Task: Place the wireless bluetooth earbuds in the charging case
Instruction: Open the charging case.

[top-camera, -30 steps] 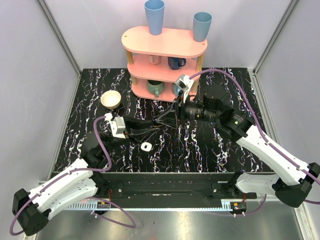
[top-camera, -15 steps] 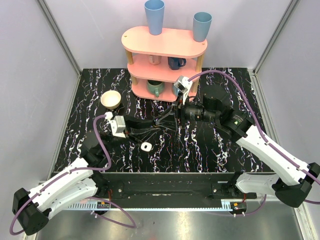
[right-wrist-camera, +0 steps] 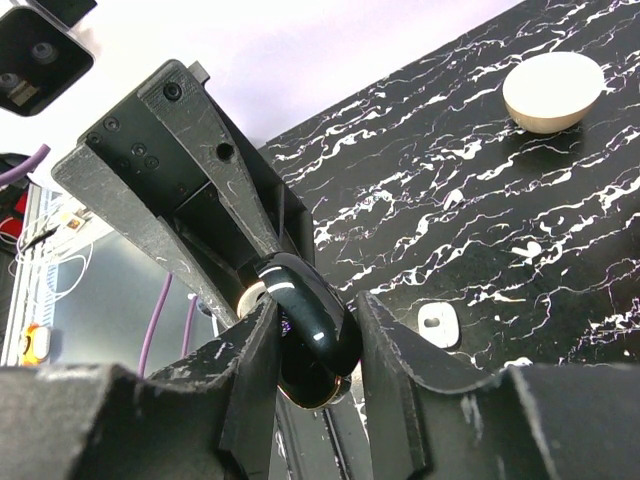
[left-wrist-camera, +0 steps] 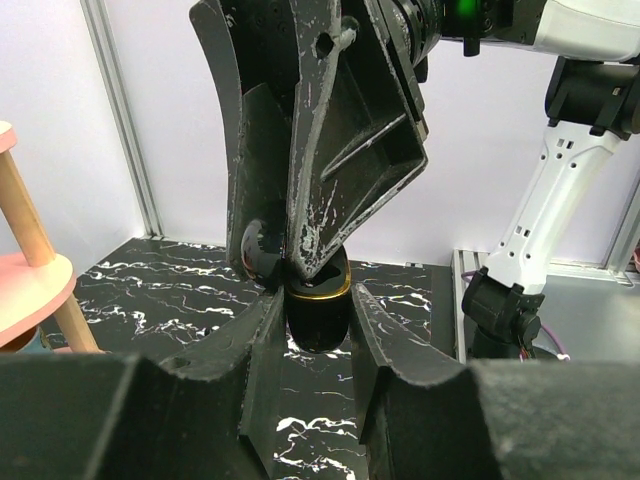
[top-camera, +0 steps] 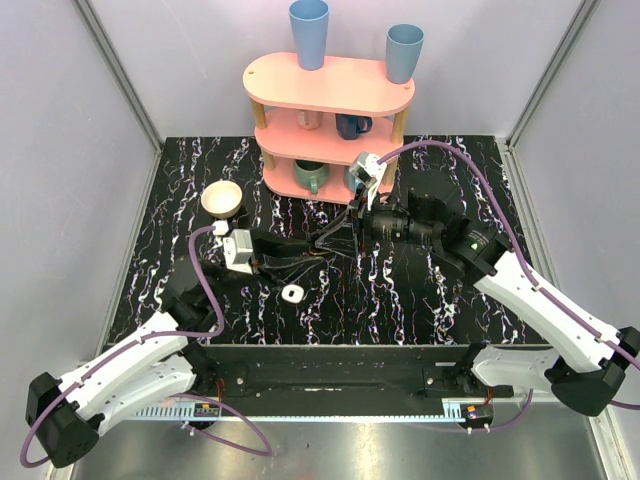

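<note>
**Two hands, one charging case, held off the bench**

Rightward by a shade is all that either wrist has gone in the last second; the small white object lies where it lay.

Left hand and right hand meet fingertip to fingertip above the bench, in front of the pink shelf; each is clamped on the same glossy black charging case.

From the left wrist the case stands on end, its gold band at the upper end, where the right hand's tips pinch it; from the right wrist its long axis slants from the left hand's tips toward the camera, in line with the fingers.

Flat on the bench, dark spot up, the white object sits just nearer the arm bases than the hands, touching neither; the cream bowl is well off to the left.
</note>
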